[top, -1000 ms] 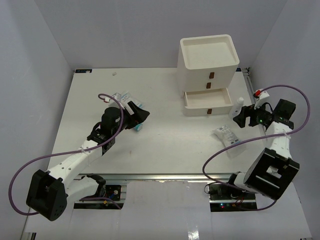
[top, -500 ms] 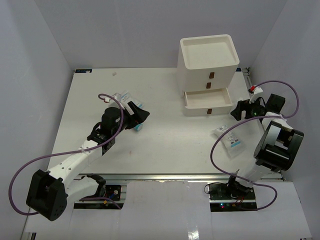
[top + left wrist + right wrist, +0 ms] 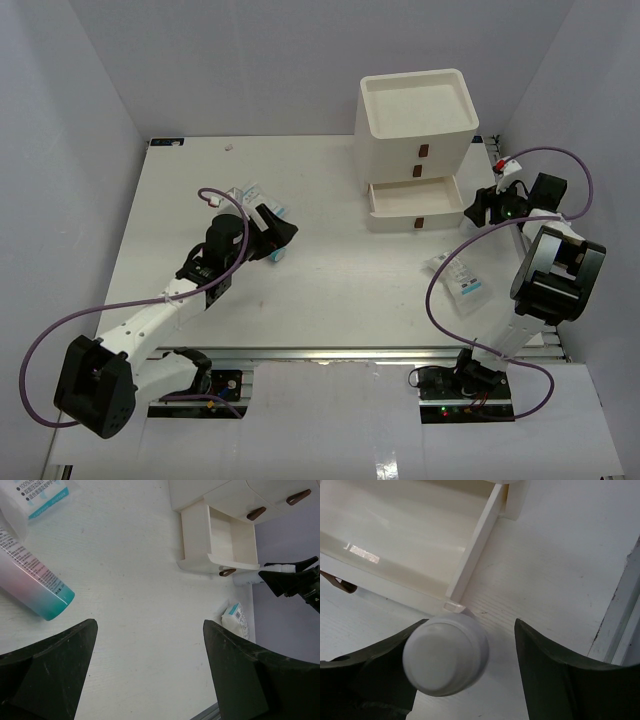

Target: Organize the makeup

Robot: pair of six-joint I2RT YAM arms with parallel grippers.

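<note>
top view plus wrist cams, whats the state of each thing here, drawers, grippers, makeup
bottom drawer: pulled out, looks empty
upper two drawers: shut
left gripper: open, empty
right gripper: around a white-capped item, clamp unclear
pink tube: lying flat, teal cap on
printed packet: lying flat, not held

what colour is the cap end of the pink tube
Teal, on the pink plastic tube, clearest in left wrist view.
</note>
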